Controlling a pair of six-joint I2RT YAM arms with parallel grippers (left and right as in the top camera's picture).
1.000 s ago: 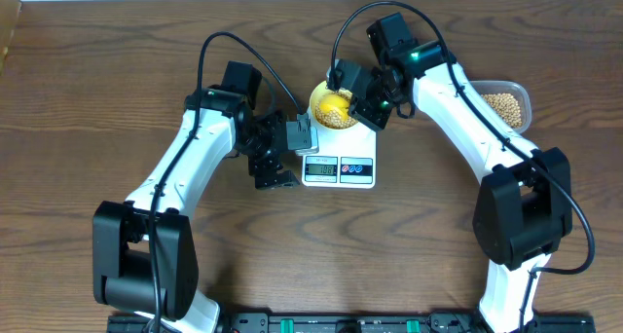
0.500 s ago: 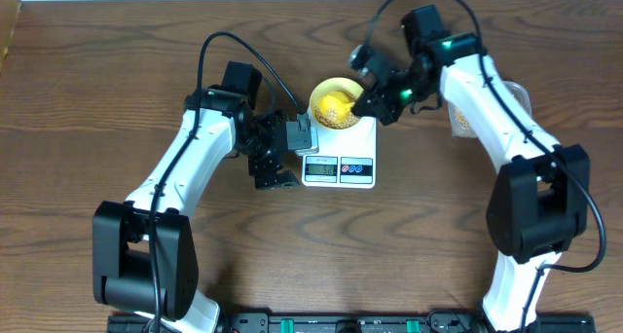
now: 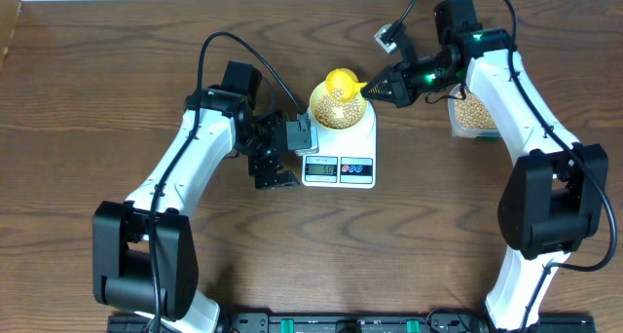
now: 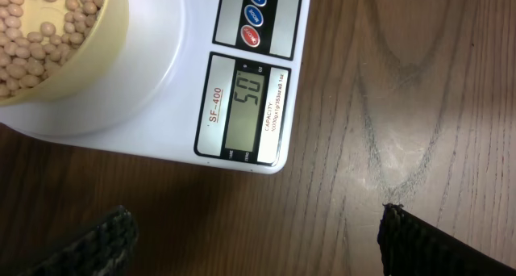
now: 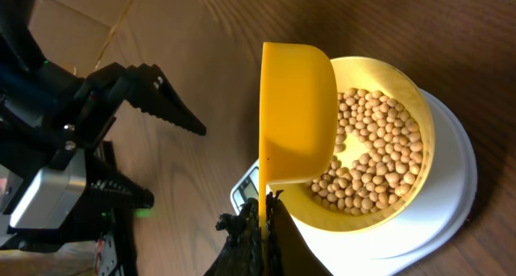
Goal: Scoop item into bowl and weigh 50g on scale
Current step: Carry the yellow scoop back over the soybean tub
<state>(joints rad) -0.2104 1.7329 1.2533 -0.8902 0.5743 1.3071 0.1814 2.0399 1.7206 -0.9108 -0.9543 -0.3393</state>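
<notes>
Seeing scale (image 3: 362, 143) mid-table, display (image 4: 246, 106) reading 50, round buttons (image 4: 253, 16) lined up next to display on same scale edge.

Seeing bowl (image 3: 314, 101) sitting upright on scale, at end away from display. Seeing it part-filled with beans (image 5: 375, 147), a patch of bowl floor showing through them in right wrist view.

Clamping scoop (image 3: 342, 82) by its handle (image 3: 360, 85) with right gripper (image 3: 374, 87), jaws clenched tight on it. Holding scoop in air over bowl rim farthest from scale's display, cup tipped on its side, back of cup facing right wrist camera. Not seeing inside of cup, so not telling whether any beans are in it.

Having left gripper (image 4: 254, 219) just beside scale's display edge, fingers (image 4: 89, 244) spread wide, released, grasping nothing, not touching scale. Pointing left wrist camera straight at display and near bowl rim.

Seeing clear container (image 3: 475, 119) holding more beans well apart from scale, on right arm's (image 3: 511, 99) side, partly hidden under that arm.

Seeing dark wood table (image 3: 97, 99) under scale, nothing between container and scale except right gripper and scoop handle.
</notes>
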